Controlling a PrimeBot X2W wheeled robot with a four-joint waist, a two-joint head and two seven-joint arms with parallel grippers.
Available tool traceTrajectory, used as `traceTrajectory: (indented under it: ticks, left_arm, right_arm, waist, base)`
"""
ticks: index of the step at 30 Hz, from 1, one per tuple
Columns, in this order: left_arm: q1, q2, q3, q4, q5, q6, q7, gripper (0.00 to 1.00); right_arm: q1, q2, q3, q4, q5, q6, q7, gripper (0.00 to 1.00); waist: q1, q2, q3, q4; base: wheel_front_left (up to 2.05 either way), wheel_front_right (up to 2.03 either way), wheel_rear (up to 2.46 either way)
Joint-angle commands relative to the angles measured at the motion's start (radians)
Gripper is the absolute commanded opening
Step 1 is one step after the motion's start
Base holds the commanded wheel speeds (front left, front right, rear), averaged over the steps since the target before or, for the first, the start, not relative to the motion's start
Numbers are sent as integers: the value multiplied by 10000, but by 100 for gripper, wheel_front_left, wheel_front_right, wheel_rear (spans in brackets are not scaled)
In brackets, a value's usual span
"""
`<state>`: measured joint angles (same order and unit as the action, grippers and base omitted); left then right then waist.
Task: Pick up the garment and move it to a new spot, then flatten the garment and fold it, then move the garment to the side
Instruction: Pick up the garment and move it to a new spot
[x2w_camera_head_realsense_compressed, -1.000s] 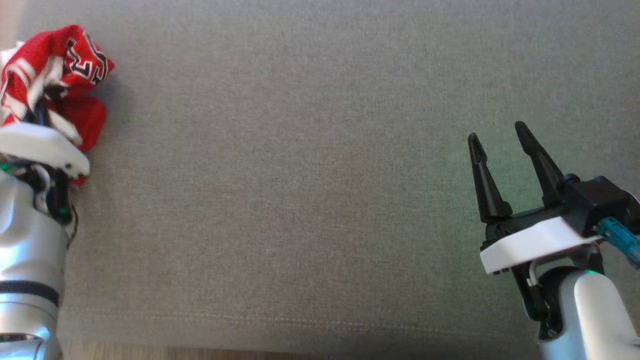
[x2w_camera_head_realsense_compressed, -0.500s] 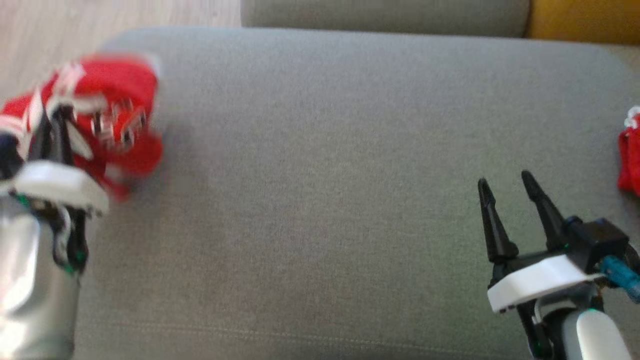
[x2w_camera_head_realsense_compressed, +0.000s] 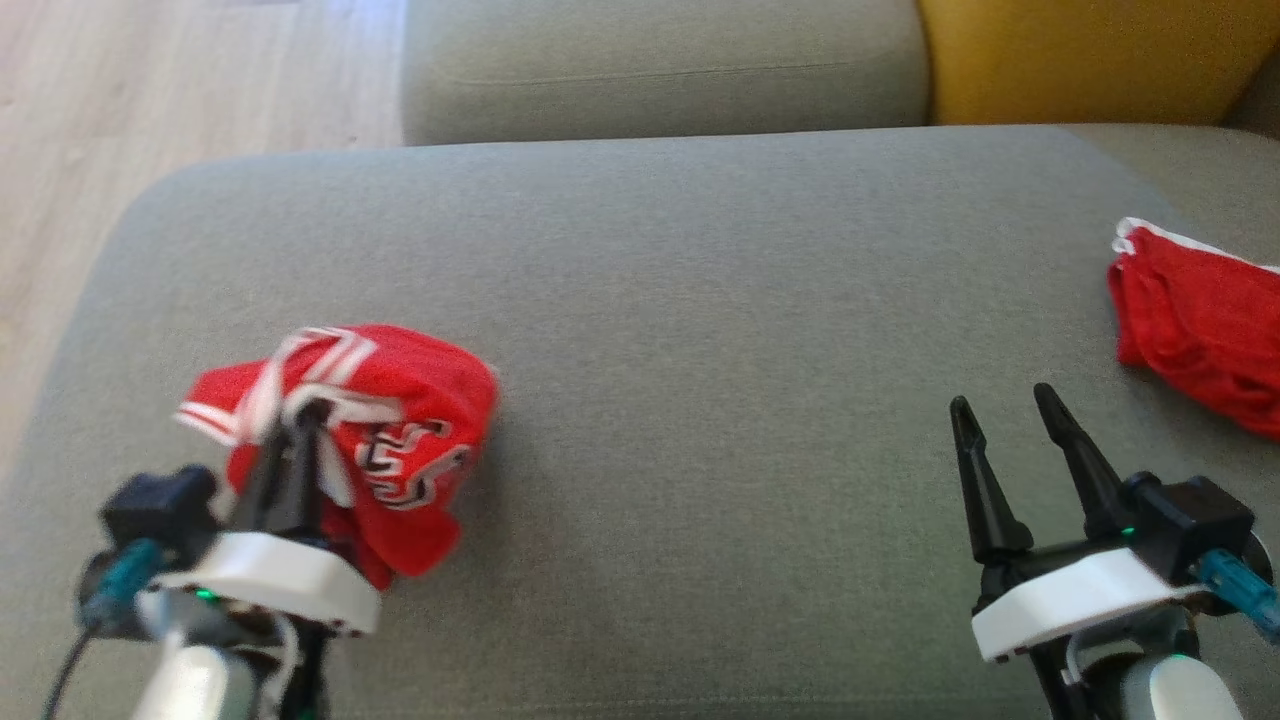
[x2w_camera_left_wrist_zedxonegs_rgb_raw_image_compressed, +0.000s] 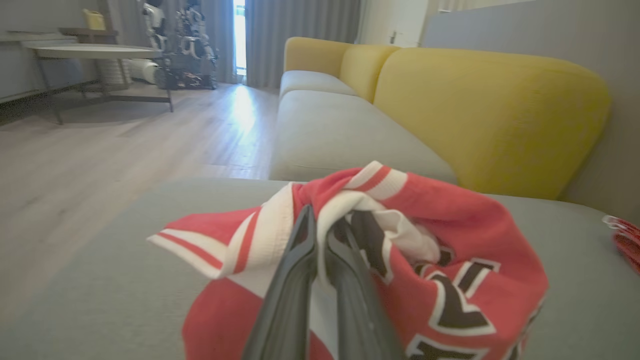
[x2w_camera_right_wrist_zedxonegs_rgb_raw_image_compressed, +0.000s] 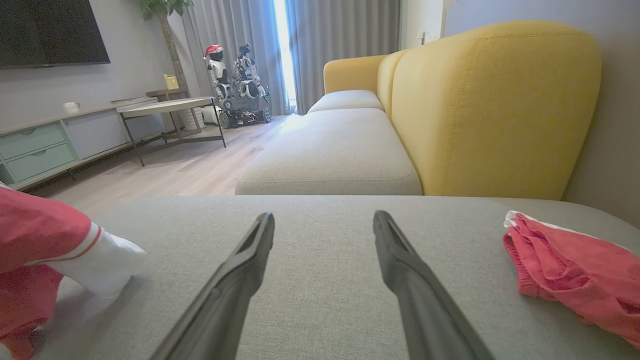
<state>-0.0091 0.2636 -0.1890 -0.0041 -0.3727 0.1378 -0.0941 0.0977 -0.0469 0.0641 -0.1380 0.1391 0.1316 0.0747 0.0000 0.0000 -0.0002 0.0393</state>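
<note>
Now, left gripper (x2w_camera_head_realsense_compressed: 305, 415): lower left of the head view; its two dark fingers (x2w_camera_left_wrist_zedxonegs_rgb_raw_image_compressed: 295, 280) are pinched almost together on a fold of cloth.
Garment: red bunched garment with white stripes and black-and-white lettering (x2w_camera_head_realsense_compressed: 400, 400), hanging in a wad from that grip. Its lower folds sit close to the seat, and I cannot tell whether they touch.
Right gripper (x2w_camera_head_realsense_compressed: 1003, 400): lower right of the head view, fingers spread wide with nothing between them, well apart from the garment.
Surface: broad grey fabric sofa seat (x2w_camera_head_realsense_compressed: 700, 300), bare across the middle of the frame.
Other cloth: second red cloth with a white edge (x2w_camera_head_realsense_compressed: 1200, 320), lying at the right edge of the head view.
Surroundings: yellow backrest (x2w_camera_head_realsense_compressed: 1080, 60) at upper right, pale wood floor (x2w_camera_head_realsense_compressed: 150, 80) at upper left.
Step (judged): relocation, first part of the task; flattening and folding not yet begun.
Method: carry toward the open centre of the seat and lower until the wad rests there before releasing. Release only with room on every side for spreading.
Method, right arm: hold it clear until the garment is down, then look for a hem or corner.
Risk: the grip has only one fold, so a fast swing could shake it loose. Landing near the other cloth would tangle the two.
</note>
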Motion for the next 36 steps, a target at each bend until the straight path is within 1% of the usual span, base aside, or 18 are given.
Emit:
traceTrajectory:
  ticks: [1, 4, 7, 8, 12, 16, 17, 19, 20, 21, 22, 24, 25, 26, 27, 30, 33, 36]
  left_arm:
    - [-516, -20, 154, -584, -91, -8, 142, 0]
    - [-731, -265, -163, -453, -208, -144, 295, 0]
    - [-1385, -479, -554, -80, -198, -414, 360, 0]
    - [-1385, -479, -554, -80, -198, -414, 360, 0]
    - [-2570, -716, -1119, 570, 38, -790, 414, 0]
    - [-3630, -911, -1691, 1320, 442, -1053, 509, 0]
    - [-3971, -1024, -1912, 1898, 535, -1159, 596, 0]
    - [-4158, -1165, -2153, 2555, 569, -1288, 704, 0]
    - [-4158, -1165, -2153, 2555, 569, -1288, 704, 0]
    - [-4195, -1243, -2278, 2868, 558, -1371, 749, 0]
    - [-4200, -1380, -2545, 3420, 548, -1550, 781, 0]
    - [-4160, -1484, -2762, 3860, 535, -1707, 717, 0]
    - [-4142, -1525, -2837, 4016, 545, -1740, 620, 16]
    - [-4113, -1570, -2923, 4144, 551, -1779, 534, 72]
    - [-4077, -1610, -3013, 4255, 548, -1829, 461, 100]
    - [-3991, -1691, -3172, 4312, 607, -1851, -14, 100]
    - [-3770, -1777, -3194, 4067, 461, -1906, -649, 100]
    - [-3445, -1783, -3042, 3598, 413, -1691, -1158, 100]
  right_arm:
    - [-273, -35, 254, -374, 76, -9, -134, 100]
    - [-422, -35, 435, -343, 134, -9, -187, 100]
    - [-603, -35, 551, -361, 182, -9, -237, 100]
    - [-603, -35, 551, -361, 182, -9, -237, 100]
    - [-877, -34, 710, -312, 278, -9, -358, 100]
    - [-1090, -34, 834, -218, 441, -9, -520, 100]
    - [-1158, -34, 891, -144, 555, -9, -602, 100]
    - [-1207, -34, 902, -48, 628, -9, -686, 100]
    - [-1207, -34, 902, -48, 628, -9, -686, 100]
    - [-1231, -34, 901, 10, 664, -9, -731, 100]
    - [-1274, -34, 897, 93, 725, -9, -811, 100]
    - [-1301, -34, 875, 160, 745, -9, -864, 100]
    - [-1303, -34, 850, 185, 754, -9, -886, 100]
    - [-1300, -34, 806, 203, 755, -9, -902, 100]
    - [-1296, -34, 771, 218, 752, -9, -909, 100]
    - [-1294, -34, 736, 251, 692, -9, -869, 100]
    - [-1257, -34, 709, 269, 573, -9, -775, 100]
    - [-1203, -34, 641, 256, 447, -9, -662, 100]
  waist:
    - [0, 0, 16, -312]
    - [0, 0, 220, -780]
    - [0, 0, 585, -1284]
    - [0, 0, 585, -1284]
    - [0, 0, 1133, -2049]
    - [0, 0, 1664, -2780]
    - [0, 0, 1890, -3096]
    - [0, 0, 2057, -3342]
    - [0, 0, 2057, -3342]
    - [0, 0, 2110, -3436]
    - [0, 0, 2189, -3543]
    - [0, 0, 2214, -3569]
    - [0, 0, 2217, -3550]
    - [0, 0, 2203, -3497]
    - [0, 0, 2168, -3415]
    - [0, 0, 2000, -3083]
    - [0, 0, 1709, -2660]
    - [0, 0, 1378, -2187]
  base:
    - [0, 0, 0]
    - [0, 0, 0]
    - [0, 0, 0]
    - [0, 0, 0]
    - [0, 0, 0]
    - [0, 0, 0]
    - [0, 0, 0]
    - [0, 0, 0]
    - [0, 0, 0]
    - [0, 0, 0]
    - [0, 0, 0]
    - [0, 0, 0]
    - [0, 0, 0]
    - [0, 0, 0]
    - [0, 0, 0]
    - [0, 0, 0]
    - [0, 0, 0]
    - [0, 0, 0]
